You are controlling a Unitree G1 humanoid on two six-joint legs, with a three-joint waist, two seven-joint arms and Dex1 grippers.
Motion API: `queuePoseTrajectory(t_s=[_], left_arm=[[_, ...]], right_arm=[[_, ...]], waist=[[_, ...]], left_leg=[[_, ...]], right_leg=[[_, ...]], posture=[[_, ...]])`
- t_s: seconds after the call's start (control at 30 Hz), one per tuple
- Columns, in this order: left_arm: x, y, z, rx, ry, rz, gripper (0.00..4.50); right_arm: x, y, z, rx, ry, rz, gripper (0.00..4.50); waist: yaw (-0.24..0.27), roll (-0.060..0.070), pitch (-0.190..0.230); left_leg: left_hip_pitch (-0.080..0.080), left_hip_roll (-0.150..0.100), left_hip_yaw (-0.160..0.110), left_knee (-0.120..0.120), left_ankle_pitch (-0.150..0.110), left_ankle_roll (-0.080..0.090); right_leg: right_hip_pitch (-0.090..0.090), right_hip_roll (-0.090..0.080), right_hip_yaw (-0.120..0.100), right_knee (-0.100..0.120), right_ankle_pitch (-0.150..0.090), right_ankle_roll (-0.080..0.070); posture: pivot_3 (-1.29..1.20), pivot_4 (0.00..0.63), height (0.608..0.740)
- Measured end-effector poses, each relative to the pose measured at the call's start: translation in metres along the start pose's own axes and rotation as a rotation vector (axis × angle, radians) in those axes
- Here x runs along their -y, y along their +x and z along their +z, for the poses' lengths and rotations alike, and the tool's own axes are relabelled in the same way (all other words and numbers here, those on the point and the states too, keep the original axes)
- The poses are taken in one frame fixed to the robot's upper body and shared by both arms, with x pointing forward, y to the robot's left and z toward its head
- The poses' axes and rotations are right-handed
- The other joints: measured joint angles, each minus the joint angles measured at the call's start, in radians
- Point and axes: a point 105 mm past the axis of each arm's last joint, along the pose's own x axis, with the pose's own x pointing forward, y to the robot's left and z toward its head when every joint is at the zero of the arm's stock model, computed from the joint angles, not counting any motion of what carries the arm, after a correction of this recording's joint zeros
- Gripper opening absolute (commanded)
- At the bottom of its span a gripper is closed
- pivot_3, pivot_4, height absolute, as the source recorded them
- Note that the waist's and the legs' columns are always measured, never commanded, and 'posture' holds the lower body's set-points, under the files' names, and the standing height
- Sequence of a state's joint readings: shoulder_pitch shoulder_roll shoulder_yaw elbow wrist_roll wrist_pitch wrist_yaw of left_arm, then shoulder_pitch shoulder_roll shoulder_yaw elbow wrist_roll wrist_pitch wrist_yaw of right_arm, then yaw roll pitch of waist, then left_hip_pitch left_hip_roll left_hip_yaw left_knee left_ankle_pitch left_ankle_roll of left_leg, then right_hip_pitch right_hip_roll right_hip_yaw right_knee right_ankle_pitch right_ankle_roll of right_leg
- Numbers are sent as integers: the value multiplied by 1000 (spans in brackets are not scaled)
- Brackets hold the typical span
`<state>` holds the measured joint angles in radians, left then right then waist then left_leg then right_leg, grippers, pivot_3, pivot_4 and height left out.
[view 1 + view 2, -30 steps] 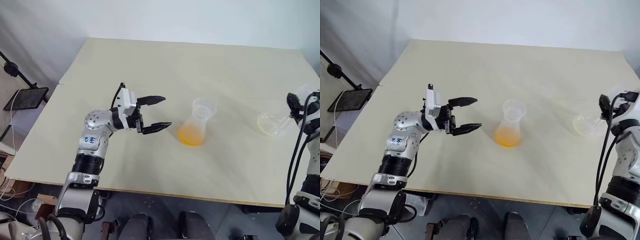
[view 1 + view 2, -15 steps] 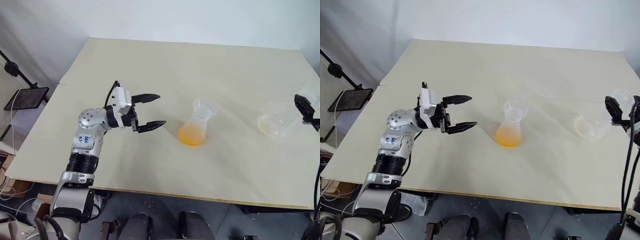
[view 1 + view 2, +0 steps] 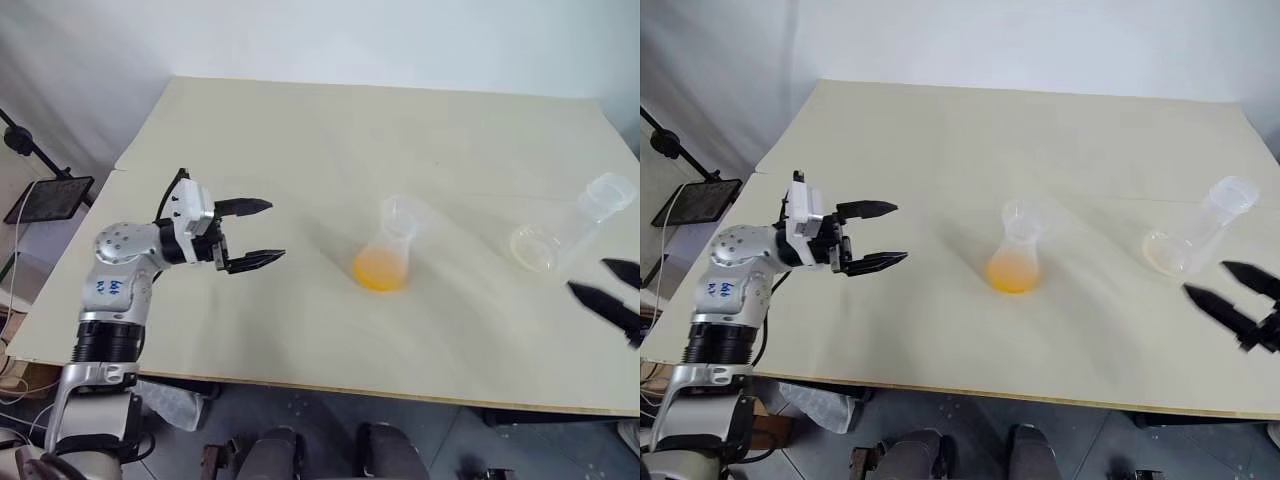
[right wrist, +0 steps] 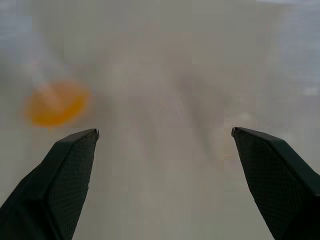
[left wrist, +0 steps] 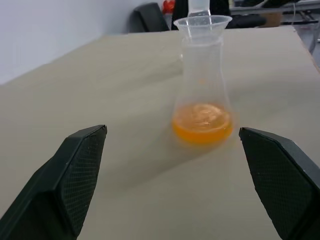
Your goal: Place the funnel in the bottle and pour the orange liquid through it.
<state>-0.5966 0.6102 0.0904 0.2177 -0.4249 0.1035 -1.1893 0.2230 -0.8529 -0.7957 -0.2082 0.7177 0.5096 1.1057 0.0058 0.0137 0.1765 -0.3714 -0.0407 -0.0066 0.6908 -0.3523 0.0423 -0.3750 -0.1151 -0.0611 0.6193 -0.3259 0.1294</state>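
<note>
The bottle (image 3: pixel 388 248) stands upright at the middle of the table, with the orange liquid (image 3: pixel 380 270) pooled in its base. The clear funnel (image 3: pixel 402 210) sits in its mouth, and its flared rim (image 5: pixel 202 22) is plain in the left wrist view. My left gripper (image 3: pixel 276 230) hovers to the bottle's left, well apart from it, open and empty, pointing at it. My right gripper (image 3: pixel 587 275) is near the table's front right edge, open and empty. A second, clear flask (image 3: pixel 560 225) stands just beyond it, no longer held.
The beige table (image 3: pixel 300 130) has a seam running across its left part. A black stand with a dark tray (image 3: pixel 48 195) is off the table's left edge. The table's front edge runs close under both arms.
My left gripper has drawn away to the left of the bottle, still open. My right gripper has let go of the standing flask's neck and pulled back towards the front edge.
</note>
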Motion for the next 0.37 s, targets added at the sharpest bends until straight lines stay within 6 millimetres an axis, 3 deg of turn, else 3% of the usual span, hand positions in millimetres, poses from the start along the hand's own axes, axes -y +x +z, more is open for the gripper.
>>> queuePoseTrajectory(t_s=[0.13, 0.17, 0.37], left_arm=[[8, -12, -7, -24, -61, 6, 4500], [10, -14, -11, -32, -73, 5, 4500], [23, -22, -27, -75, -71, 1, 4500]], right_arm=[[-63, 18, -9, -42, -95, 259, 4452], [-71, 21, -11, -36, -96, 287, 4452], [-80, 27, -6, 32, -175, 276, 4452]], waist=[[1, 0, 0], [3, 0, 0], [19, 0, 0]], left_leg=[[1, 0, -1, 0, -1, -1], [1, 0, -1, 0, -1, -1], [1, -1, -2, 0, -1, -1]], right_leg=[[0, 0, 0, 0, 0, 0], [0, 0, 0, 0, 0, 0], [0, -1, 0, -1, 0, 0]], posture=[[0, 150, 740], [0, 150, 740], [0, 150, 740]])
